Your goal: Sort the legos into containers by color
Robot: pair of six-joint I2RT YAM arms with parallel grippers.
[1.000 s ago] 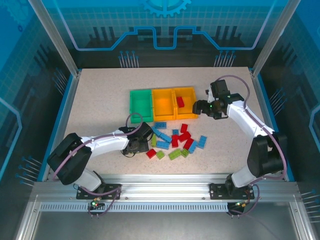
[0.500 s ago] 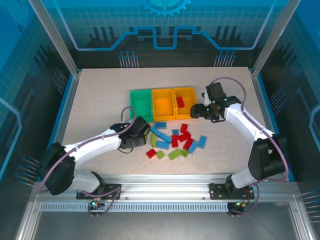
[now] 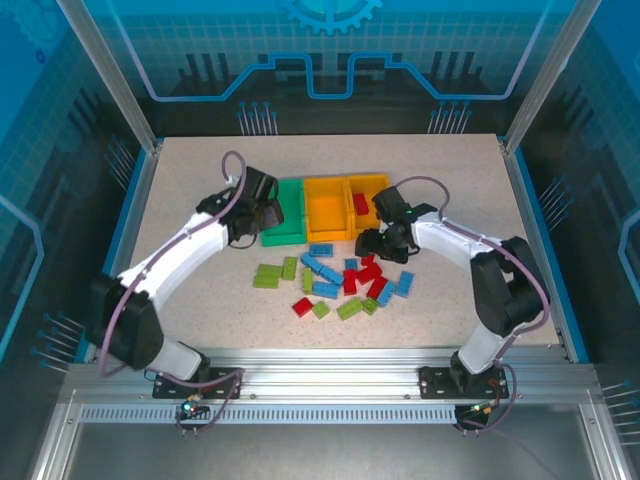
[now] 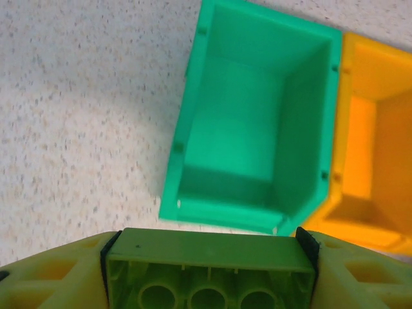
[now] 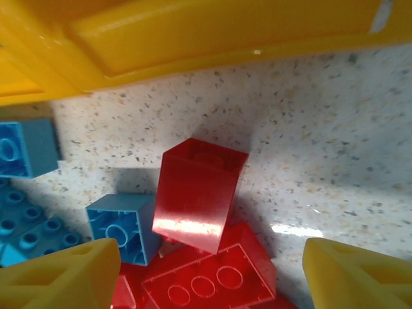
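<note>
Left gripper [image 3: 264,214] is pinching a lime green brick [image 4: 207,277] by its two short ends, hollow underside facing the wrist cam; holding it by the ends means the fingers only have to part a little to drop it. It hangs right at the near edge of the green bin [image 4: 257,141], not properly over the opening by my read, so I'd carry it further in before letting go; otherwise it could clip the rim and bounce out.

Right gripper [image 5: 207,273] has its fingers spread wide with nothing between them, low over the red cluster just in front of the orange bins [image 3: 327,207]. A tipped-up red brick [image 5: 199,193] sits dead centre under it, leaning on a flat red brick [image 5: 209,283]; I reckon the wide spread is there to straddle it. A blue brick [image 5: 122,225] is touching its side and could get dragged along.

One red piece [image 3: 360,204] already lies in the right-hand orange bin, so that's my red bin; the rest of the legos [image 3: 340,285] are scattered on the table [image 3: 190,180] in front of the bins.
</note>
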